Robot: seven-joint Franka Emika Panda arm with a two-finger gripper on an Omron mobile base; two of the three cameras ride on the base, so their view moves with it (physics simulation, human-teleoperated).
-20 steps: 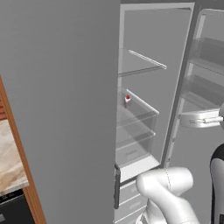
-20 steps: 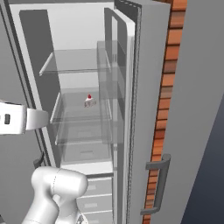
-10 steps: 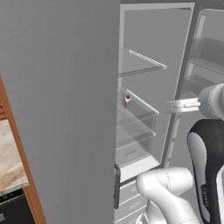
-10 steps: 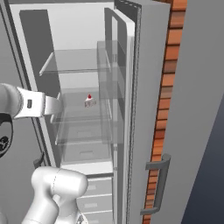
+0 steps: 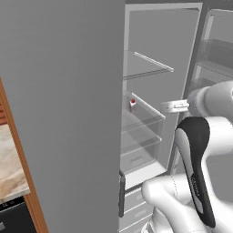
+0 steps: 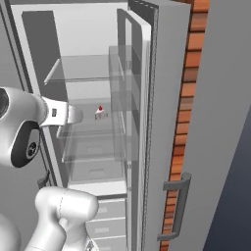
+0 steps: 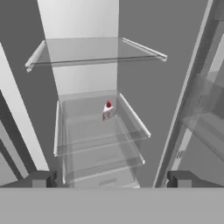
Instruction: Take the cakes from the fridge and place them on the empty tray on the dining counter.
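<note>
Task judged barely begun: the fridge point(image 6: 147, 122) is opened, the white red-topped cake point(image 7: 108, 111) is seen on a glass shelf point(image 7: 98, 140) well ahead of the fully spread, empty claw point(image 7: 109, 179), nothing gripped or carried to a tray yet.

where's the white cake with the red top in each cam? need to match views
Left base view: white cake, just right of centre, on the middle glass shelf.
Right base view, left of centre, same shelf.
Hand view, centre, same shelf.
Shared landmark: the empty glass shelf above it.
</note>
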